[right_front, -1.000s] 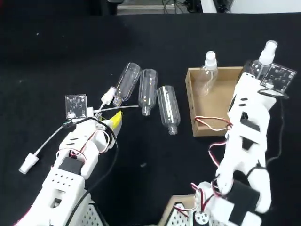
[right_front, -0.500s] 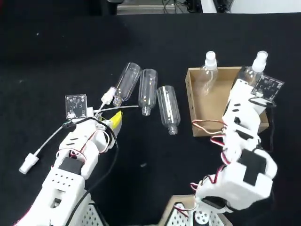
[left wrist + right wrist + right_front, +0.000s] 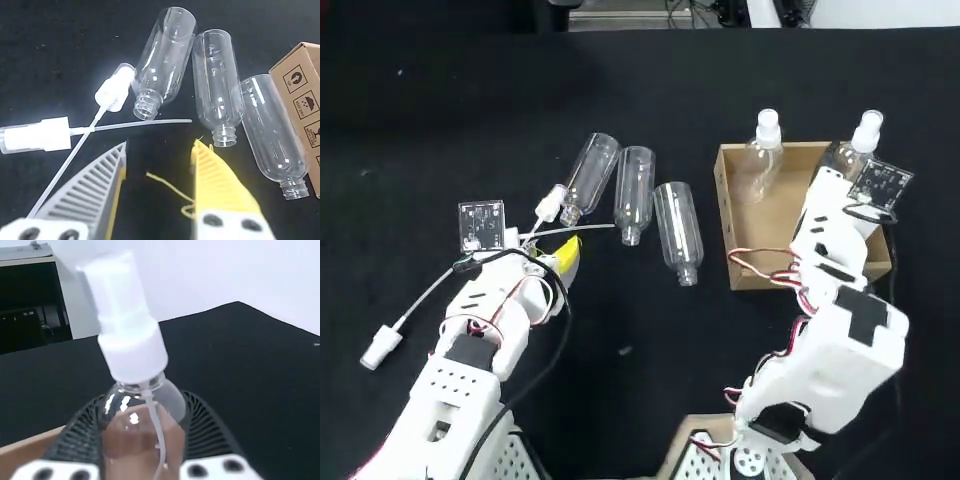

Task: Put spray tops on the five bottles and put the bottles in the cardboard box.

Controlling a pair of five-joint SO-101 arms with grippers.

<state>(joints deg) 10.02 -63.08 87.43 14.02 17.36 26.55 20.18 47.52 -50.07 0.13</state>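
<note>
Box [image 3: 724, 215] sits right of centre on the black table [image 3: 620, 80], open side up. Its outer wall carries small square handling pictograms [image 3: 306, 104], one like an umbrella, small words like "UP" legible. One capped bottle [image 3: 760, 165] stands upright in the box's back-left corner w/ a white spray top on it. A 2nd capped bottle [image 3: 135, 435] is at the box's back-right corner, clamped btwn the black ribbed fingers [image 3: 210, 425] of the right gripper [image 3: 142, 400]. Its white top [image 3: 127, 340] sticks up past the fingers, dip tube visible inside the clear body; can't tell if its base touches the box floor. Left of the box, nr the table's middle, 3 bare bottles lie on their sides in a fan, necks toward the front edge: left one [image 3: 165, 55], middle one [image 3: 217, 90], right one [image 3: 272, 132], the last just beside the box wall. All clear, no labels. Two loose tops lie by the left bottle's neck: one [image 3: 115, 92] just beside it, the other [image 3: 35, 140] farther toward the left edge, its tube running across in front of the necks; the 2 tubes cross. A 3rd loose top [image 3: 382, 347] lies nr the table's left edge, well apart from the bottles. Left gripper [image 3: 160, 145] sits in front of the necks, jaws apart, holding nothing, grey finger over the crossing tubes, yellow finger below the middle bottle's neck.
</note>
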